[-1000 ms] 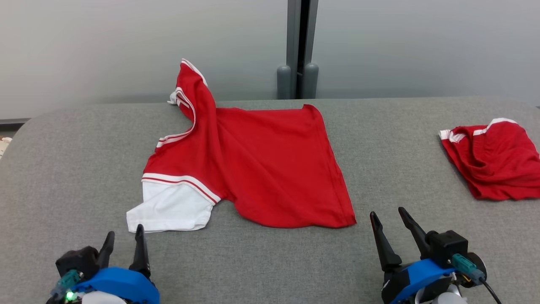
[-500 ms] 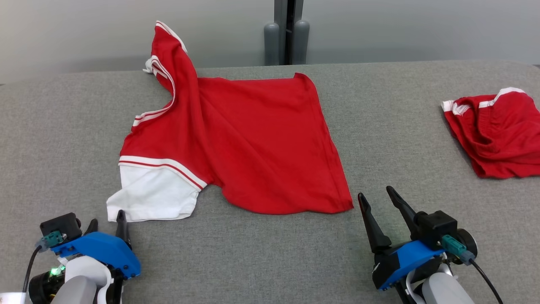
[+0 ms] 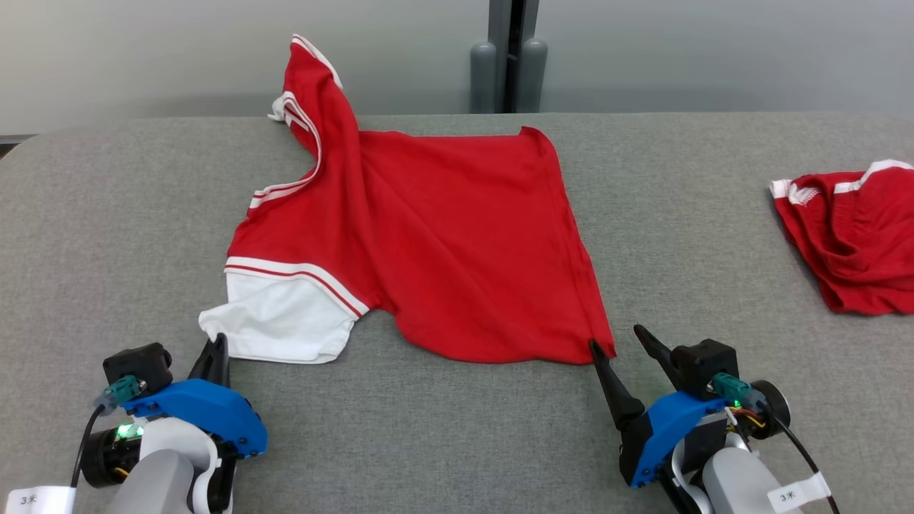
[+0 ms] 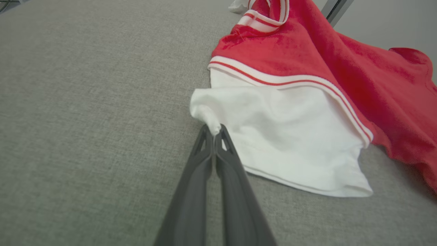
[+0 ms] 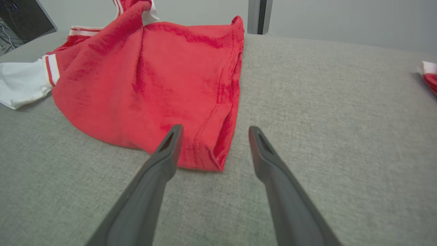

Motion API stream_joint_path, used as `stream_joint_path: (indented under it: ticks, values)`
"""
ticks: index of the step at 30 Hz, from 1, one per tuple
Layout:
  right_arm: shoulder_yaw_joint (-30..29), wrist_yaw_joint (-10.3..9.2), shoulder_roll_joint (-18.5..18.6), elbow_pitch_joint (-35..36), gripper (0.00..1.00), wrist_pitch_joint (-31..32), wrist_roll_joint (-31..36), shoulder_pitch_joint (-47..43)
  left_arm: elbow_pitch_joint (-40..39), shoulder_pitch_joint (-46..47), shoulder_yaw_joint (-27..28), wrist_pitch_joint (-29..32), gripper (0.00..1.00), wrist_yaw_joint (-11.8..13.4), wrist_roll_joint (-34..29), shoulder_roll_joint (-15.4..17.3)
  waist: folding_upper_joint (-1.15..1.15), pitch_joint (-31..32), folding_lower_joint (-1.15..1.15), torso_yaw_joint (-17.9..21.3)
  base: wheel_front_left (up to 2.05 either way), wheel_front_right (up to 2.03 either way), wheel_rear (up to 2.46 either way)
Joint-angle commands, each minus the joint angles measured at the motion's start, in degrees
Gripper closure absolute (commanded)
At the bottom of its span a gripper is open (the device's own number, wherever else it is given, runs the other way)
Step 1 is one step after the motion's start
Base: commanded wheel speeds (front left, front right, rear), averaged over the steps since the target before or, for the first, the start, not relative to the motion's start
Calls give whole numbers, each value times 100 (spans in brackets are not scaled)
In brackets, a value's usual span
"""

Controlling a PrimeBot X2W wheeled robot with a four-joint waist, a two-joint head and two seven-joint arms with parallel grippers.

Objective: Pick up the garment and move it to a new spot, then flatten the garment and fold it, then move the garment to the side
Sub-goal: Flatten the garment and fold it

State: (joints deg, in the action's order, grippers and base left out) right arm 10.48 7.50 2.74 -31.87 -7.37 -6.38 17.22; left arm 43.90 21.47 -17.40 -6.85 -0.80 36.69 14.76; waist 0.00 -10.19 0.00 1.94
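Observation:
The garment (image 3: pixel 443 235), a red shirt with white-striped trim and a white sleeve, lies spread on the grey table (image 3: pixel 714 214), its collar end bunched up at the far edge. My left gripper (image 3: pixel 218 344) is shut on the near-left corner of the white sleeve (image 4: pixel 290 136), and a small pinch of white cloth sticks out between the fingertips of the left gripper (image 4: pixel 214 130). My right gripper (image 3: pixel 615 337) stands open at the garment's near-right hem corner. In the right wrist view the red hem corner (image 5: pixel 205 160) lies between the fingers of the right gripper (image 5: pixel 215 129).
A second red garment (image 3: pixel 850 235) with white trim lies crumpled at the table's right edge, its tip also in the right wrist view (image 5: pixel 428 73). A grey post (image 3: pixel 508 57) stands behind the table against the pale wall.
My left gripper has closed on the white sleeve's corner. My right gripper has moved left and down to the red hem corner, still open. The head camera has shifted.

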Motion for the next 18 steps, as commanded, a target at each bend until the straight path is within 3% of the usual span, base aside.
stream_joint_path:
  ticks: [1, 6, 7, 8, 9, 18]
  values:
    - [-25, -1, 28, -40, 0, 50, 12, 89, -28, 81, -3, -66, 100, 24, -46, -9, 0, -5, 0, -25, 0, 0, 0]
    - [-97, -1, 23, -347, 0, 455, -36, 177, -140, 52, 7, -393, 100, 61, -93, -20, 0, 10, 0, -112, 0, 0, 0]
    - [-97, -1, 23, -388, 5, 469, -79, 178, -171, 30, 16, -443, 100, 75, -96, -20, 0, 13, 0, -125, 0, 0, 0]
    - [-77, -1, 21, -428, 38, 489, -122, 180, -204, 2, 38, -491, 100, 83, -87, -22, 0, 15, 0, -136, 0, 0, 0]
    - [-70, -1, 22, -473, 54, 501, -145, 191, -237, -28, 59, -531, 100, 87, -73, -28, 0, 15, 0, -144, 0, 0, 0]
    - [78, -1, 22, -795, 89, 471, -365, 393, -570, -249, 109, -704, 100, 151, -95, -2, 0, -5, 0, -147, 0, 0, 0]
